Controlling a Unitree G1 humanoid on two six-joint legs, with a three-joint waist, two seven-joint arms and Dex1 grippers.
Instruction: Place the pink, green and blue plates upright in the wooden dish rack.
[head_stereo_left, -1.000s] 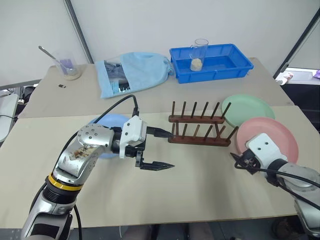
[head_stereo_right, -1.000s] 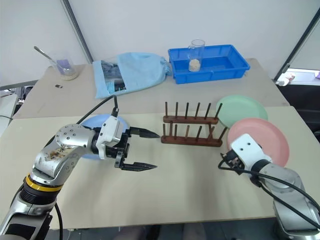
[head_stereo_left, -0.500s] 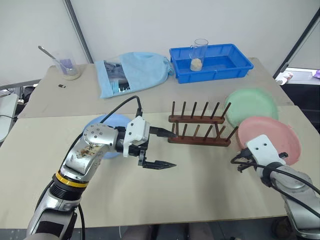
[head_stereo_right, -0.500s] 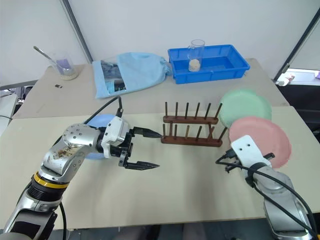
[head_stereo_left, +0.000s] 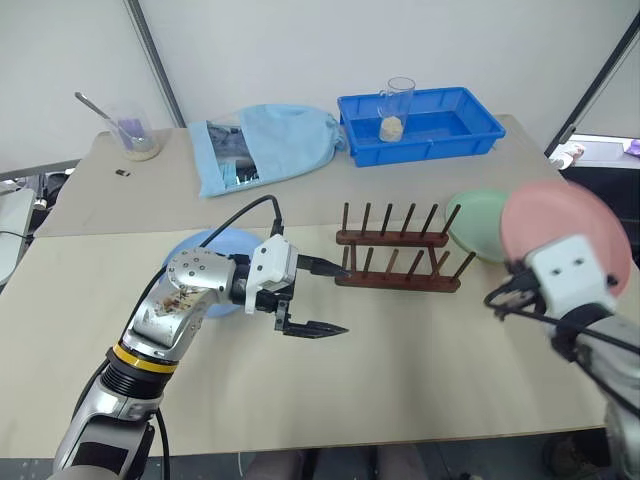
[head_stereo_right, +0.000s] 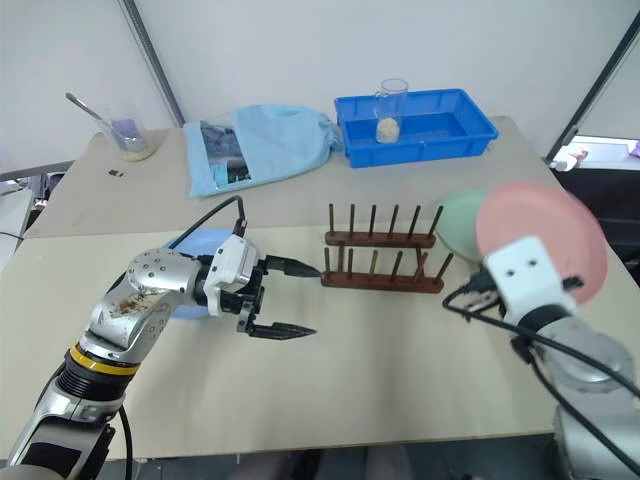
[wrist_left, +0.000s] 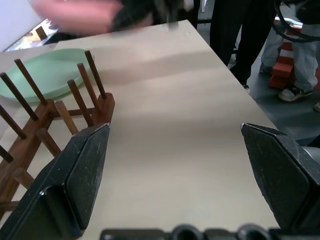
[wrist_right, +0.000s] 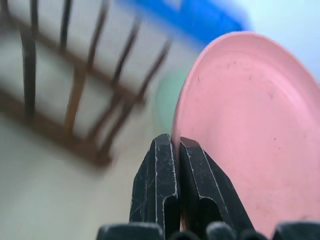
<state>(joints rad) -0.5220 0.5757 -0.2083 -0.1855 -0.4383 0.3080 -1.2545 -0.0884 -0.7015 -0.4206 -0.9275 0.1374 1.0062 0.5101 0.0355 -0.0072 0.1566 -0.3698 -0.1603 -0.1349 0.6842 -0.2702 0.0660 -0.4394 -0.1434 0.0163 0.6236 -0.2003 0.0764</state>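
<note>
Pinching the pink plate (wrist_right: 245, 130), right hand (wrist_right: 177, 150) grips its rim.

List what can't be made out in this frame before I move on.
- Blue plate: mostly hidden behind the left arm in the head views.
- Green plate: its right side is covered by the raised pink plate.
- Right gripper: the wrist housing hides its grip in the head views.
- Wooden dish rack: blurred in the right wrist view.
- Glass's contents: too small to identify.
</note>
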